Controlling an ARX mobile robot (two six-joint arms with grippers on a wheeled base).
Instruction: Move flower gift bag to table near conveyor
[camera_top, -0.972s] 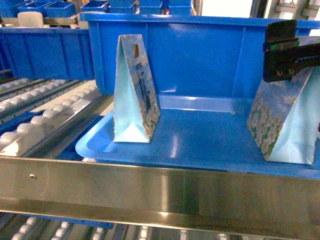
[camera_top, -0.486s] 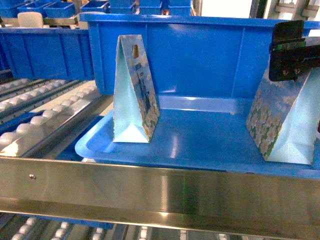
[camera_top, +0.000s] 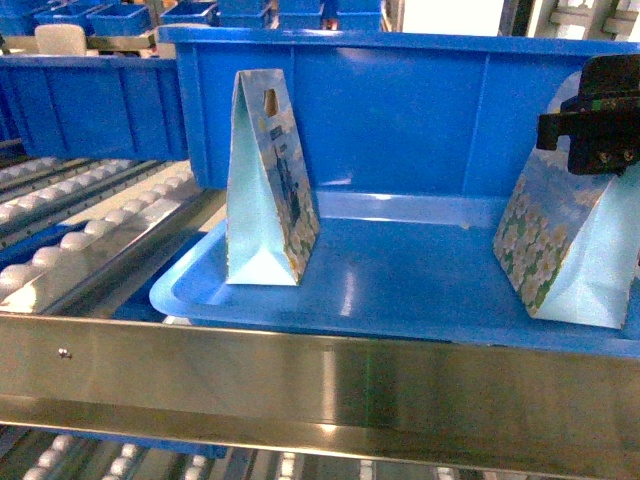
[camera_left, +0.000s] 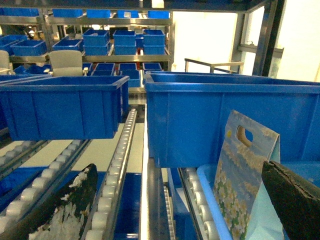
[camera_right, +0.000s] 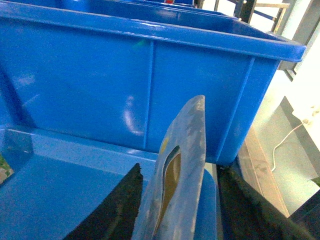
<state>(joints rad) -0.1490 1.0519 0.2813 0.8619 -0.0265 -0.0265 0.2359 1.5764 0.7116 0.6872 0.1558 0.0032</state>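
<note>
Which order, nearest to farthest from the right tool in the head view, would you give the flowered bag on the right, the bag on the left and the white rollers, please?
From the right tool:
1. Right flowered bag, directly beneath it.
2. Left bag, across the blue tray.
3. White rollers, far left.

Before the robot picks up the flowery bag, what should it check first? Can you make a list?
1. Right claw over the top of the daisy-print paper gift bag: ok; the wrist view shows the bag's top edge between its fingers.
2. Right claw closed on the bag: cannot tell.
3. Bag standing upright on the shiny blue plastic tray: ok.
4. The other, tall blue paper gift bag out of the way: ok, it stands apart at the tray's left.
5. Left claw clear of the work: ok, open and holding nothing.
6. White table ready: cannot tell, not in view.
</note>
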